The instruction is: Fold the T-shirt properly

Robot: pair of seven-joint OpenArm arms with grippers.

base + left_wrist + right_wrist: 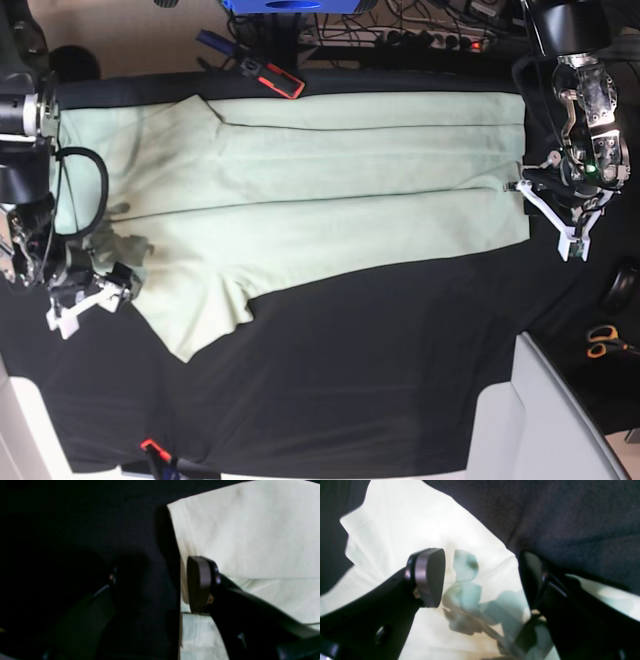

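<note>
Base view gives me one pale mint-green cotton T-shirt (300,190) spread on the black-covered desk (350,380). My two end effectors, left (545,205) and right (95,290), are both parted at its edges, gripping nothing.

From the base view I get even, fairly bright overhead light; the T-shirt (330,190) reads pale green with soft creases, and the black cloth (350,370) over the worktop swallows detail. My left wrist feed is very dim: its left half is near black and soft. The right wrist feed is overexposed, the fabric blown to white glare, with teal-tinted shadows of the right end effector (482,577) cast on it. Both wrist feeds are blurred close to the lens.
</note>
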